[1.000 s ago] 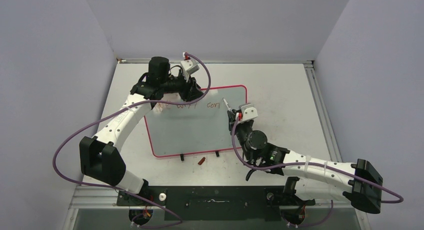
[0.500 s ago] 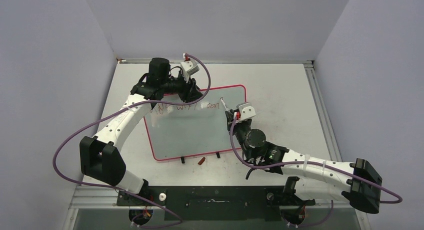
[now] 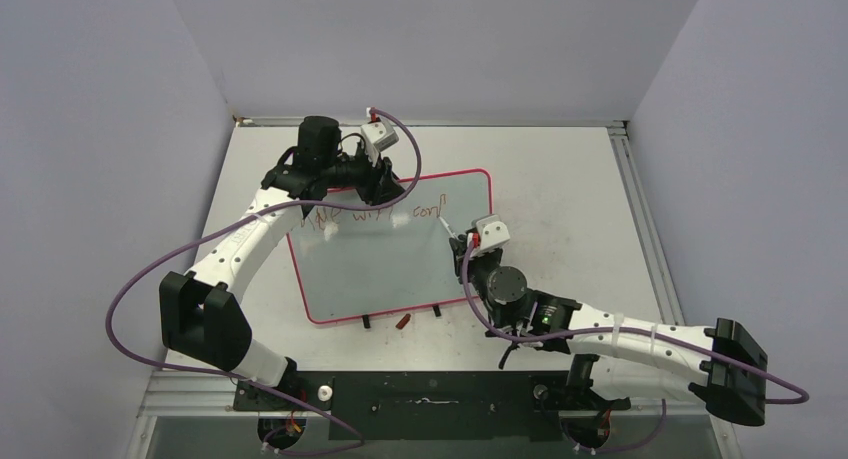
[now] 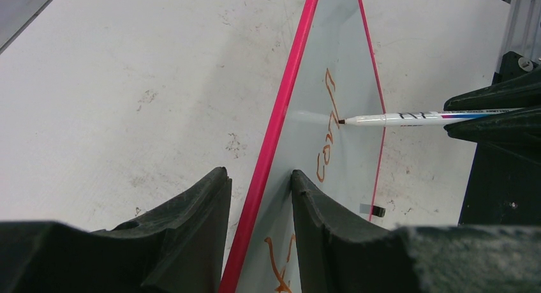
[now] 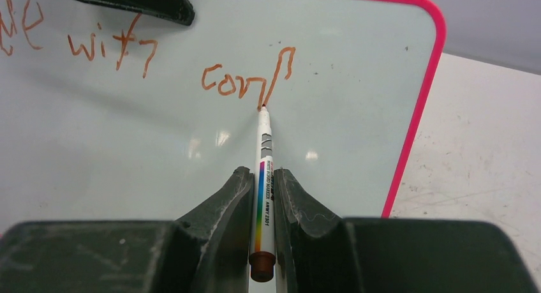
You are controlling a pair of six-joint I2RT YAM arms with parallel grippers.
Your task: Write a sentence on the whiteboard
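The sentence [image 5: 229, 83] runs along the upper part of the whiteboard [image 3: 390, 269] in thin red-brown letters. From the right wrist I read "with", then "con" and a tall hooked stroke like an f. The letters further left are cut off. The marker [image 5: 263, 133] has its tip touching the board at the foot of that tall stroke.

My right gripper [image 5: 261, 173] is clamped on the marker's barrel, which points up the board with its brown end near the camera. My left gripper [image 4: 258, 177] grips the board's far edge, with 1 finger on the written face and 1 behind the pink rim. At the outer fingertip I see a thin gap.

The whiteboard sits mid-table, tilted up from the table [image 3: 560, 179], with its 2 black feet [image 3: 366, 319] at the near edge. A small red cap [image 3: 404, 322] lies on the table between the feet, just off the rim.
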